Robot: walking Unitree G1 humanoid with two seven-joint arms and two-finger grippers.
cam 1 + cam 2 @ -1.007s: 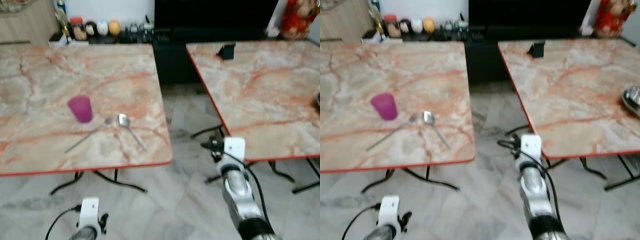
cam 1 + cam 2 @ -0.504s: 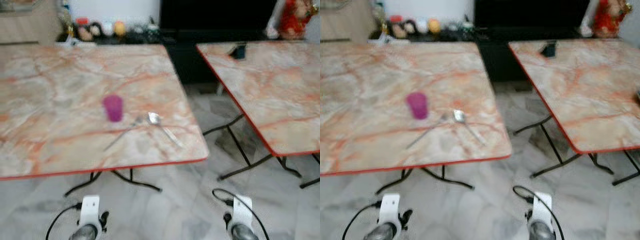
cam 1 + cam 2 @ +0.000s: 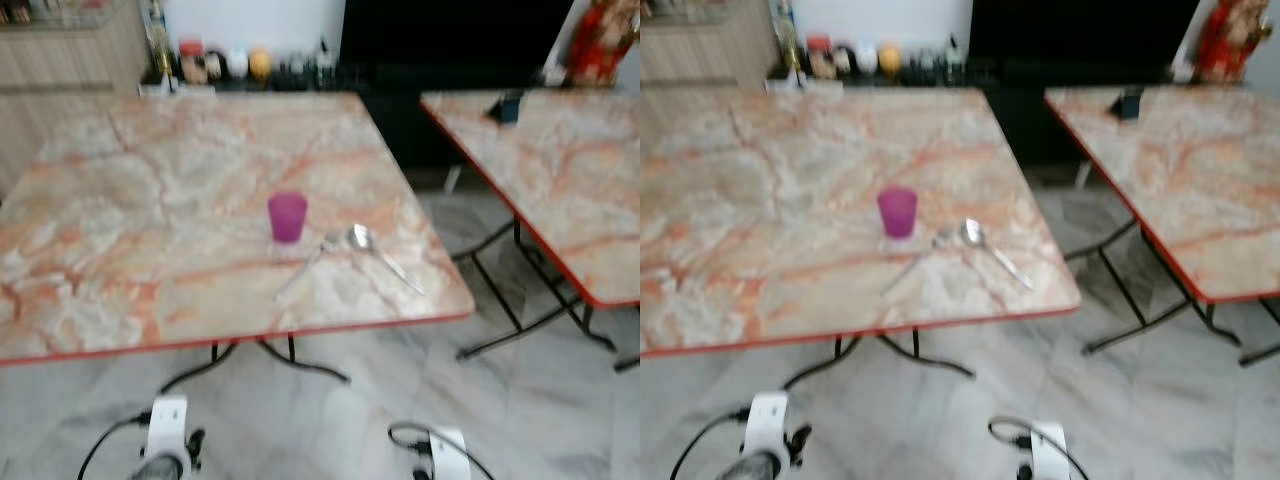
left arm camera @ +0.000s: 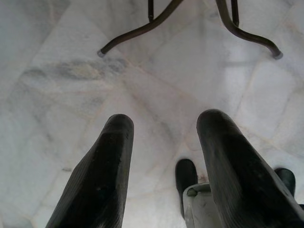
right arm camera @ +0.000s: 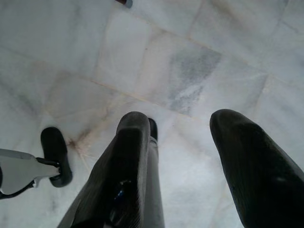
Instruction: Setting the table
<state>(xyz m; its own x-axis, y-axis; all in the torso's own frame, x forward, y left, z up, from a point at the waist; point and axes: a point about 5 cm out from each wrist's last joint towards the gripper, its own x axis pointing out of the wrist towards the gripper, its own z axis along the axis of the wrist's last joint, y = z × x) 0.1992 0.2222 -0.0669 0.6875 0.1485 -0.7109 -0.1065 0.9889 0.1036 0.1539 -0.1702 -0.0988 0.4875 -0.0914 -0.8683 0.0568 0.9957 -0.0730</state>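
Observation:
A purple cup (image 3: 287, 216) stands upright near the front right part of the marble table (image 3: 120, 230). Just right of it lie a metal spoon (image 3: 378, 254) and a fork (image 3: 304, 271), angled towards each other, bowl and tines close together. Both arms hang low in front of the table, with the left wrist (image 3: 166, 450) and right wrist (image 3: 442, 462) at the picture's bottom edge. My left gripper (image 4: 164, 123) is open over the floor tiles, holding nothing. My right gripper (image 5: 185, 121) is open too, empty above the floor.
A second marble table (image 3: 560, 170) stands to the right, with a small dark object (image 3: 510, 106) at its far edge. A gap of tiled floor (image 3: 470, 230) separates the tables. Jars and bottles (image 3: 225, 65) line a shelf behind. Table legs (image 4: 190, 23) stand near the left gripper.
The camera has swung left, so the whole scene has slid right in the picture. My right arm has dropped from a raised position down to the bottom edge.

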